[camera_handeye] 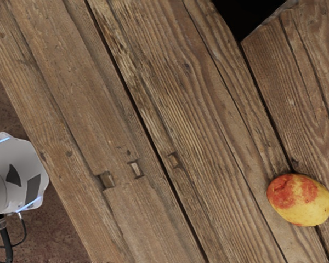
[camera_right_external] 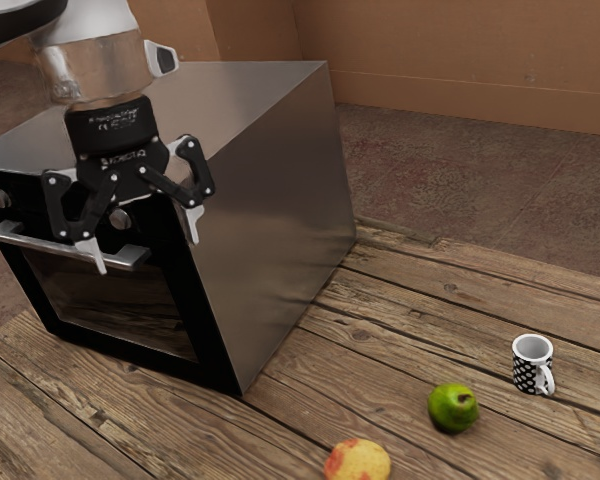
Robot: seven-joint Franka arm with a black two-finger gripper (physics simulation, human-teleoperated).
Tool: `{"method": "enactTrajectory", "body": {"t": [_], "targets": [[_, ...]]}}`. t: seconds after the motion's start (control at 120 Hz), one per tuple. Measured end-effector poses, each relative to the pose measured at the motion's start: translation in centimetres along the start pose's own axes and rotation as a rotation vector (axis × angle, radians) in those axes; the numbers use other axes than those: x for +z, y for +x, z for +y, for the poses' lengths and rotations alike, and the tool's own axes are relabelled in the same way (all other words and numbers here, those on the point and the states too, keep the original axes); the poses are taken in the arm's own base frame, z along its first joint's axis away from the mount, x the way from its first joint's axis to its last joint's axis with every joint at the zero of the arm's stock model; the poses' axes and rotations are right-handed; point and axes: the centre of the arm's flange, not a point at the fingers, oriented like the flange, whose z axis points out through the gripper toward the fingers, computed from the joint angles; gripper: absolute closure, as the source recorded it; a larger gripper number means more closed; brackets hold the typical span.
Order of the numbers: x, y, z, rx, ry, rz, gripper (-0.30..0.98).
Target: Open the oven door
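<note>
Claw (camera_right_external: 147, 248): I am holding the fingers apart, near the handle (camera_right_external: 130, 260).
Oven door (camera_right_external: 115, 305): is sitting closed in the oven's (camera_right_external: 280, 210) front.
Mug (camera_right_external: 531, 370): is standing upright on the counter (camera_right_external: 380, 330).
Wrist view: I am seeing a grey machine part (camera_handeye: 16, 175).

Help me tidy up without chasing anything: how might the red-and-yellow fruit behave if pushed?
The red-and-yellow fruit would likely roll, given its rounded sides, though its slightly oblong shape may send it off course. The dark gaps between the planks might slow or turn it.
</note>
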Motion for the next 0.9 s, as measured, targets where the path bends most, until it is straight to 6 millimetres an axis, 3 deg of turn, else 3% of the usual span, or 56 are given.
{"method": "enactTrajectory", "body": {"t": [0.15, 0.242, 0.308, 0.342, 0.4, 0.45, 0.558, 0.692, 0.9], "targets": [[-0.6, -0.6, 0.6, -0.188, -0.062, 0.014, 0.0], [-3.5, -4.0, -2.6, -0.24, -0.148, 0.018, 0.0], [-5.1, -4.6, -5.6, -0.314, -0.189, 0.006, 0.0], [-4.5, -3.3, -7.1, -0.386, -0.192, -0.006, 0.0], [-0.9, -0.2, -10.5, -0.527, -0.205, -0.008, 0.0], [1.0, 3.0, -13.3, -0.655, -0.259, -0.004, 0.0], [5.1, 7.2, -14.7, -0.801, -0.375, 0.003, 0.0], [4.8, 9.6, -15.7, -0.891, -0.554, 0.03, 0.0], [5.0, 10.0, -15.8, -0.918, -0.67, 0.066, 0.0]]}}
